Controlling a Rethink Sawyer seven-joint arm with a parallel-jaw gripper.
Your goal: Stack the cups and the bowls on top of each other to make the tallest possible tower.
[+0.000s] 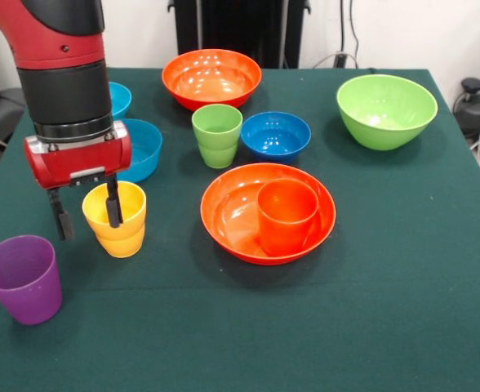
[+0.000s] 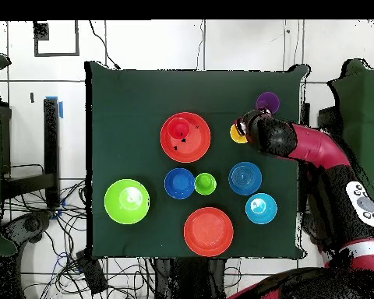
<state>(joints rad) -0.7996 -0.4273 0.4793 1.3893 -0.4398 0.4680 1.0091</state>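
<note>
Pincer [image 1: 86,212] hovers above the side of the yellow cup [image 1: 115,219], one finger over the cup and one beside it, spread with a clear gap, near the surface's [image 1: 387,310] side edge. The purple cup [image 1: 22,278] stands just beside it toward the corner. An orange cup [image 1: 287,216] sits upright in an orange bowl [image 1: 224,214] at mid-surface.

Red-and-black arm [image 1: 64,73] with slim black tool [image 1: 86,214] fingers.
</note>
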